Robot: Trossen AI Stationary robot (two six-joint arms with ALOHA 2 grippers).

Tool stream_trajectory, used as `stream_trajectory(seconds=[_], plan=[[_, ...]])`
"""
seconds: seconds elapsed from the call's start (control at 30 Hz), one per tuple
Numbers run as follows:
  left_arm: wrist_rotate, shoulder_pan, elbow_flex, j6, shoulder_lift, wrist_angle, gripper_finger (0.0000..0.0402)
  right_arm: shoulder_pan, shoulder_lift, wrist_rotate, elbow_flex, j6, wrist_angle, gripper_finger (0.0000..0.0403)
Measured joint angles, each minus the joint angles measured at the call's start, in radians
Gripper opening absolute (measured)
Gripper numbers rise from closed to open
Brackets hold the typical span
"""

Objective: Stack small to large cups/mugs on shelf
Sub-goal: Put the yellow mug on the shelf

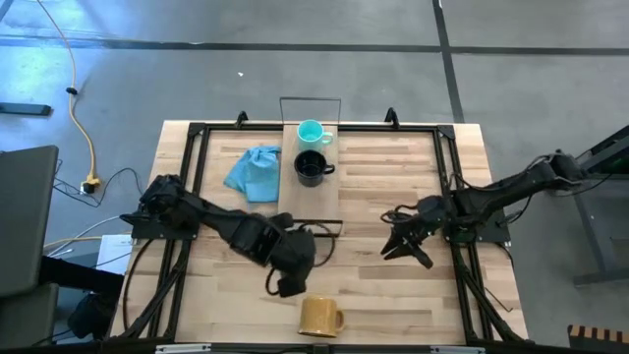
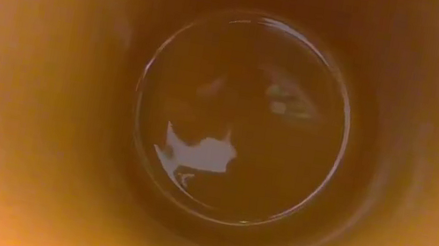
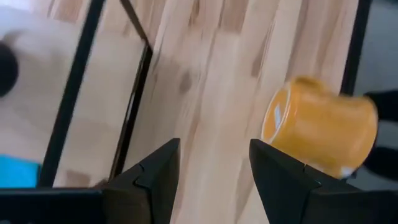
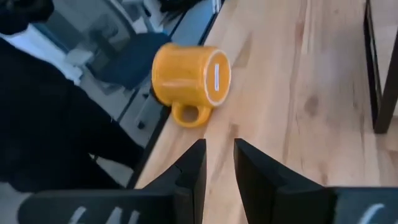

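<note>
The table (image 1: 393, 177) is pale wood in jointed strips, smooth with a soft satin sheen and darker grain streaks. The shelf (image 1: 291, 182) is a plank of the same light wood, with a thin black wire frame (image 1: 311, 99) at its end. The orange mug (image 4: 189, 76) looks like glazed ceramic, glossy inside (the low view shows bright reflections on its bottom) and finely speckled outside. The teal mug (image 1: 312, 132) and black mug (image 1: 312, 167) look smooth and glazed too. The blue cloth (image 1: 256, 171) is soft, matt and crumpled. The left gripper's fingers (image 3: 152, 180) are matt dark plastic.
</note>
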Motion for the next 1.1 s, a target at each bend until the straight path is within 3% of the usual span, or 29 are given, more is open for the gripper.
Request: stream_trajectory(seconds=[0.27,0.53,0.8,0.97,1.1], plan=[[-0.022,-0.13,0.0,-0.065,-0.003,-0.068,0.0182,0.2,0.014,0.23,0.0,0.166,0.083,0.0071],[-0.133,-0.219,0.0,-0.244,-0.005,0.023,0.0182,0.367,0.15,0.274,0.0,0.193,0.209,0.0071],[-0.197,-0.234,0.0,-0.404,-0.006,0.068,0.0182,0.488,0.366,0.308,0.0,0.123,0.425,0.0071],[-0.208,-0.246,0.0,-0.473,-0.006,0.074,0.0182,0.526,0.479,0.397,0.003,0.061,0.541,0.0071],[-0.243,-0.249,0.0,-0.503,-0.006,0.078,0.0182,0.54,0.567,0.478,0.063,-0.018,0.528,0.0071]])
